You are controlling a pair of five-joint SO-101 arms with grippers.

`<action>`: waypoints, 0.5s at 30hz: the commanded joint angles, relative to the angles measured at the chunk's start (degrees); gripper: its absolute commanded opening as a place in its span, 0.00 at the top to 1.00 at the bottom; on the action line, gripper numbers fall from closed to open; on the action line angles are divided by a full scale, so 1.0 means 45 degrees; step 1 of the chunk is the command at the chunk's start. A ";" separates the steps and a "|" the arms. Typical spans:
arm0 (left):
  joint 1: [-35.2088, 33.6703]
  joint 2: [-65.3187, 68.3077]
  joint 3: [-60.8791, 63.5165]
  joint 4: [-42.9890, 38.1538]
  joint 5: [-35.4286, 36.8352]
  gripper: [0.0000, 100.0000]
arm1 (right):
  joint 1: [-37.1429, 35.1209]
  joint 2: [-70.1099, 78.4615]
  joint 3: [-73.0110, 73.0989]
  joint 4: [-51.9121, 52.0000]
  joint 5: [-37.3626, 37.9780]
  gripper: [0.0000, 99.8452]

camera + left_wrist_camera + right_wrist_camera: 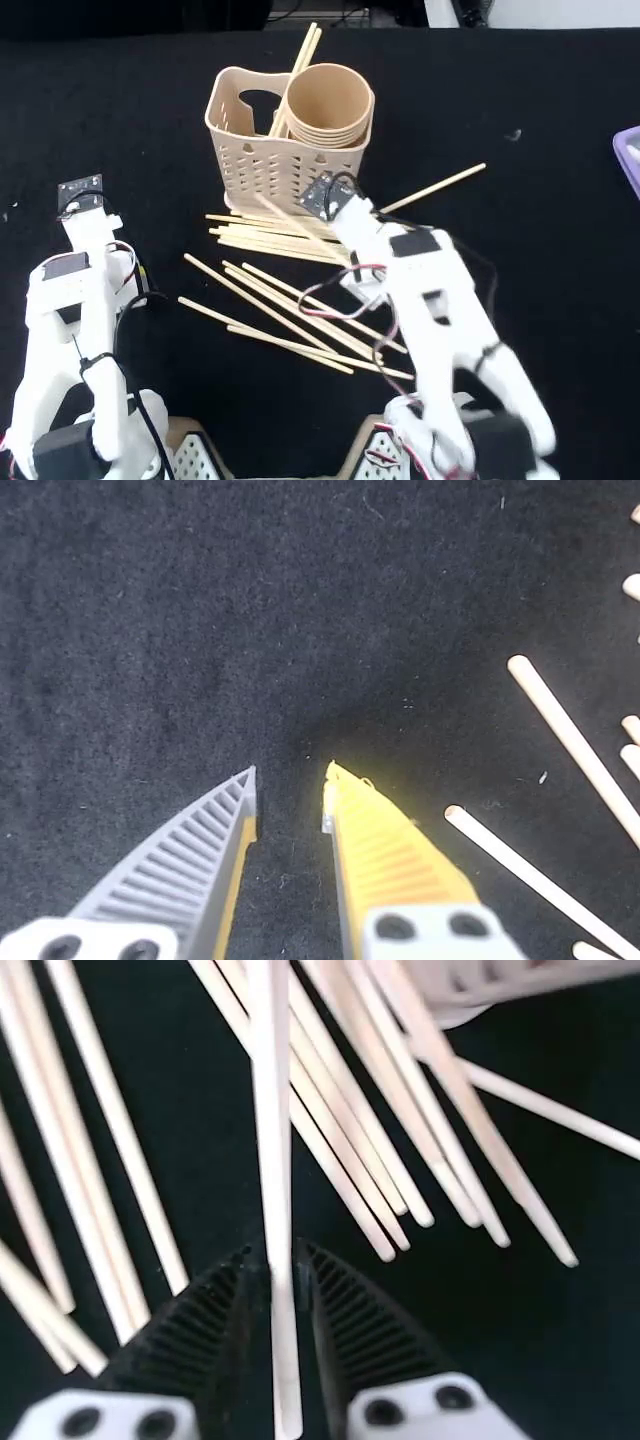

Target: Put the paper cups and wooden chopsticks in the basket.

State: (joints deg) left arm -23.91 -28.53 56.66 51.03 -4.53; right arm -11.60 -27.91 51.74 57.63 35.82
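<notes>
A beige basket (262,150) stands at the back of the black table, with a stack of paper cups (328,105) and a few chopsticks (300,62) in it. Several wooden chopsticks (290,310) lie scattered in front of it. My right gripper (283,1260) hovers just in front of the basket (520,980), shut on one chopstick (272,1150) that points toward the pile; this arm's wrist (330,205) is close to the basket's front wall. At the table's left, my left gripper (290,780) is slightly open over bare cloth, with chopstick ends (570,740) beside it.
One chopstick (435,187) lies apart to the right of the basket. A purple object (630,155) sits at the right edge. Both arm bases (90,440) stand at the table's front edge.
</notes>
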 commanded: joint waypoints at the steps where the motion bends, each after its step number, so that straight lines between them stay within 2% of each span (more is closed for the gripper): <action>1: -0.0088 0.0020 -0.0049 -0.0176 -0.0098 0.88 | 0.0000 -0.2510 -0.0029 0.1270 -0.0117 0.99; 6: -0.0088 0.0020 -0.0049 -0.0176 -0.0098 0.88 | -0.1465 -0.5714 -0.0694 0.3516 -0.0313 0.99; 9: -0.0088 0.0020 -0.0049 -0.0176 -0.0098 0.88 | -0.2676 -0.7297 -0.1690 0.4571 -0.1270 0.99; 12: -0.0088 0.0020 -0.0049 -0.0176 -0.0098 0.88 | -0.3419 -0.8391 -0.2940 0.4767 -0.2110 0.99; 15: -0.0088 0.0020 -0.0029 -0.0176 -0.0098 0.88 | -0.3516 -0.8938 -0.4073 0.3849 -0.3184 0.99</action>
State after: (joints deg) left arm -23.91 -28.53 56.66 51.03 -4.53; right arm -26.11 -65.27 39.60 78.11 25.80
